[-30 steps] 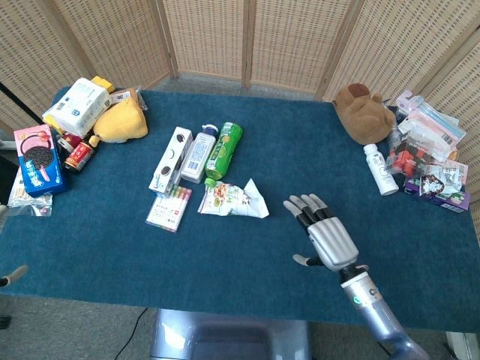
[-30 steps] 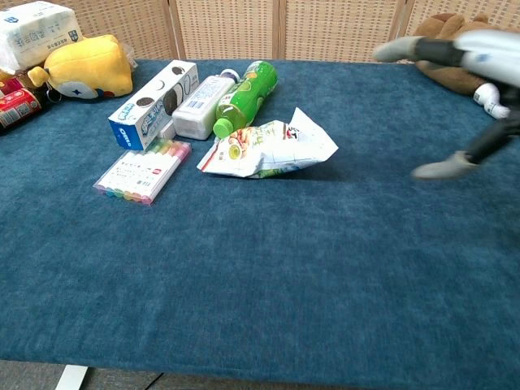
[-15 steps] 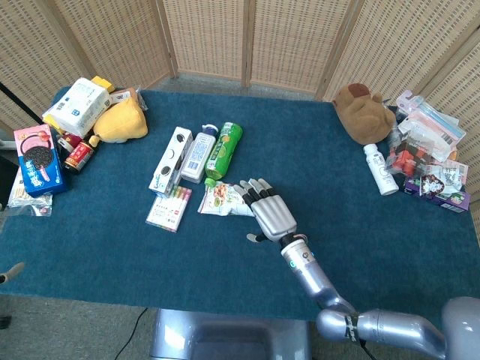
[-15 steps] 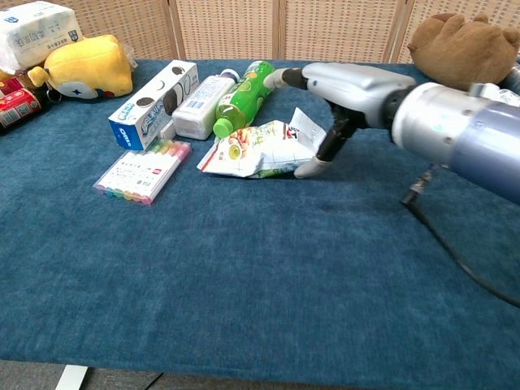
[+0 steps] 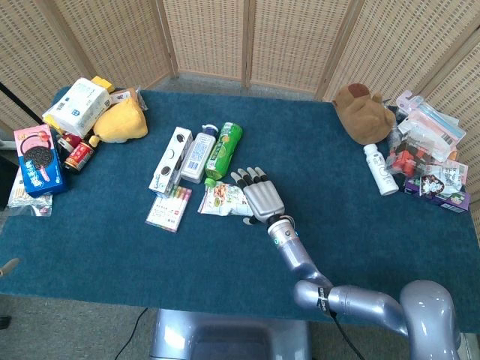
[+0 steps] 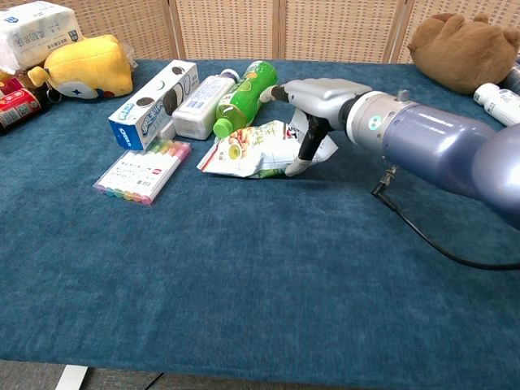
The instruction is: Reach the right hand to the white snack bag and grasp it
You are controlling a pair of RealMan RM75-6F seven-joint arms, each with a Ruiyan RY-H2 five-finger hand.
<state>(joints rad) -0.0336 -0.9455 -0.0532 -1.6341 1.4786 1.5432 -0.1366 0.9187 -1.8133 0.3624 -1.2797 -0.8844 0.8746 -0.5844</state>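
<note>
On the blue-carpeted surface [image 5: 337, 172], in front of a wicker screen [image 5: 247, 37], the objects lie in three groups. The right arm [image 6: 439, 146] reaches in from the near right edge and ends at the right hand [image 5: 260, 196], which is positioned over the right end of the white snack bag [image 5: 225, 199]. In the chest view the right hand [image 6: 313, 101] spans the bag's upturned corner, fingers extended flat above it and thumb angled down to the near edge of the white snack bag [image 6: 256, 150]; the hand is spread wide (full closure on the bag is not visible). The bag lies flat near the middle of the surface, just below a green bottle [image 5: 224, 149]. Beside that bottle, to the left, lie a white bottle [image 5: 199, 154] and a cookie box [image 5: 172, 160], with a pack of coloured markers [image 5: 169, 208] below them. A brown plush toy [image 5: 362, 112] sits at the far right, a yellow plush toy [image 5: 120, 122] at the far left. Only a fingertip of the left hand appears, at the left edge of the head view.
</note>
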